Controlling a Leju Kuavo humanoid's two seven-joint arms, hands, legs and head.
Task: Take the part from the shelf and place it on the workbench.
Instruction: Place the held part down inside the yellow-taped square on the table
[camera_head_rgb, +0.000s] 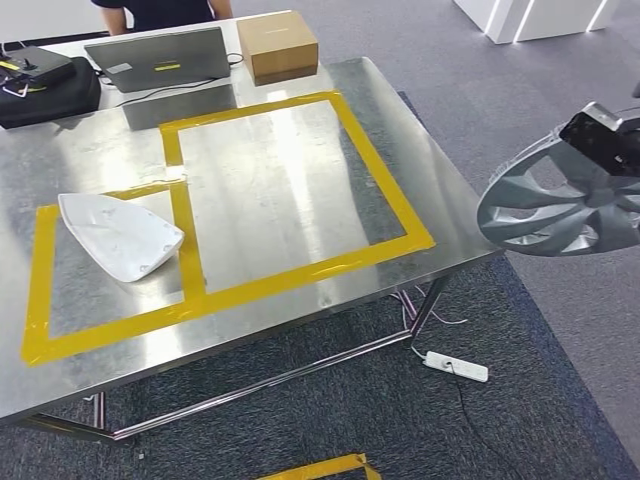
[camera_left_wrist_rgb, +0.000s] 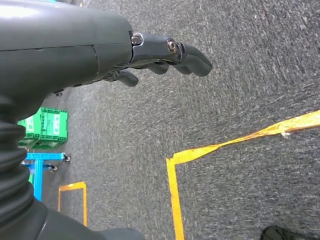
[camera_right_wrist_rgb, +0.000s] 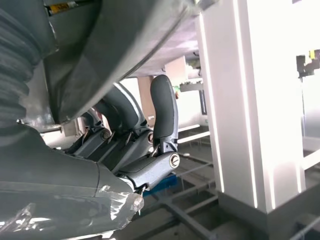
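Observation:
A grey spoked wheel-shaped part (camera_head_rgb: 555, 205) hangs in the air off the right end of the steel workbench (camera_head_rgb: 249, 200), above the carpet. My right hand (camera_head_rgb: 607, 135) grips it at its far edge; in the right wrist view the fingers (camera_right_wrist_rgb: 164, 112) curl around the part's grey rim (camera_right_wrist_rgb: 124, 35). A white curved shell part (camera_head_rgb: 121, 235) lies on the bench inside the smaller yellow-taped box at the left. The larger taped rectangle (camera_head_rgb: 302, 190) beside it holds nothing. My left hand (camera_left_wrist_rgb: 158, 57) hangs over the carpet, fingers stretched out and holding nothing.
At the bench's far edge sit a laptop (camera_head_rgb: 162, 58), a cardboard box (camera_head_rgb: 277, 45) and a black bag (camera_head_rgb: 45, 85); a person stands behind them. A white power strip (camera_head_rgb: 455, 366) lies on the carpet under the bench's right end. Yellow floor tape (camera_left_wrist_rgb: 226, 145) marks the carpet.

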